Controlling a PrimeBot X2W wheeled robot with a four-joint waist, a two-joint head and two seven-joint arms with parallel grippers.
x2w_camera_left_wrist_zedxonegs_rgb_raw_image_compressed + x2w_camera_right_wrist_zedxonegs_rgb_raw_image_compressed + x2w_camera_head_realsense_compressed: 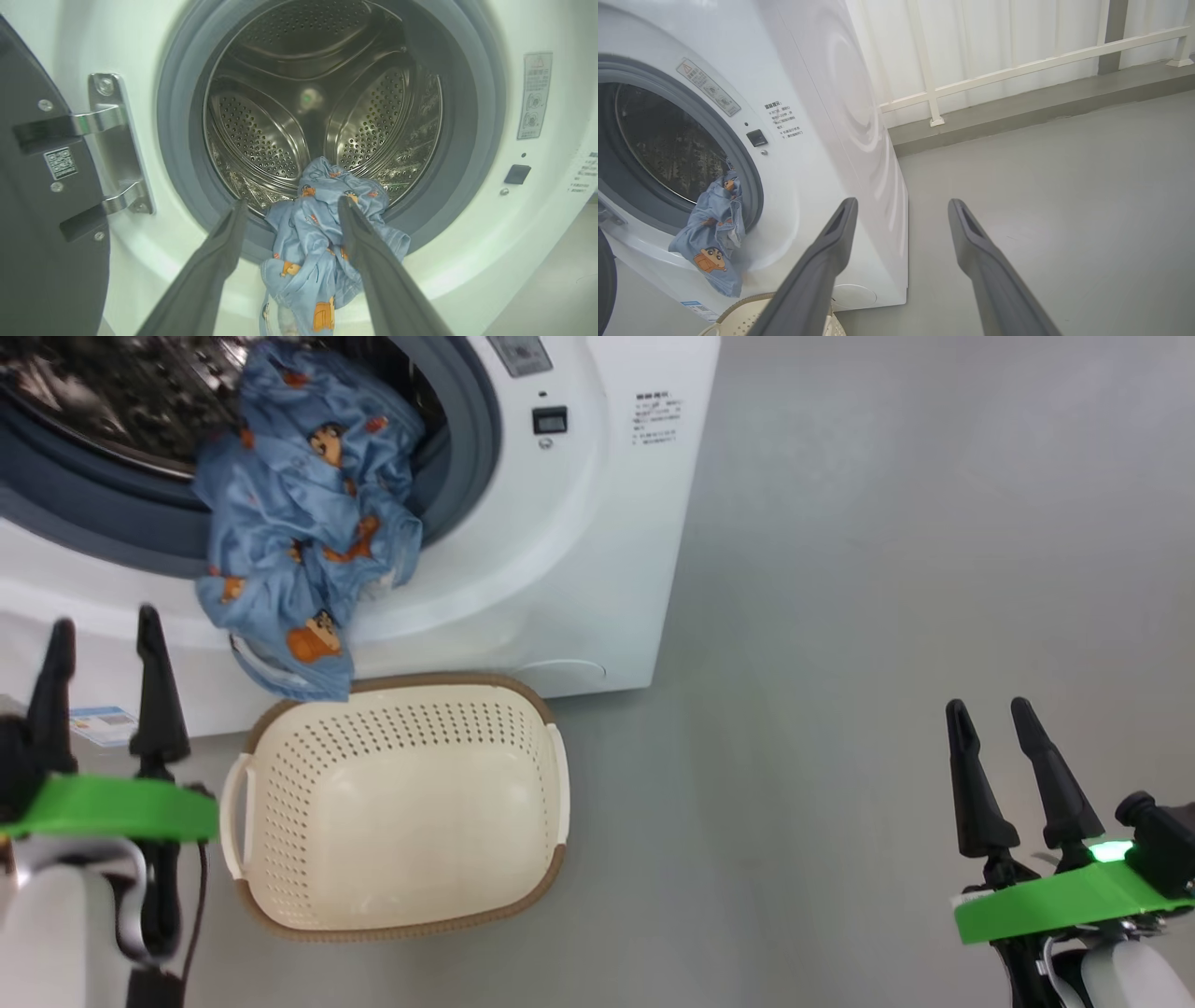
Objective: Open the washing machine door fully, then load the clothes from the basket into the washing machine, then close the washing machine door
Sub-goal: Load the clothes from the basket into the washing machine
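Clothes (299, 523) over washing machine (597, 523) lip, label (535, 95) illegible, left tool (105, 625), right tool (988, 709) both apart

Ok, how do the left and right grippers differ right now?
The left gripper faces the open drum, with the clothes draped over its lip just ahead; the right gripper faces bare floor beside the washing machine. The left gripper sits beside the basket; the right gripper is well clear of it. Both are open and empty.

washing machine (537, 219): warning-triangle sticker (535, 95), too small to read | washing machine door (28, 261): QR-code sticker (60, 163)
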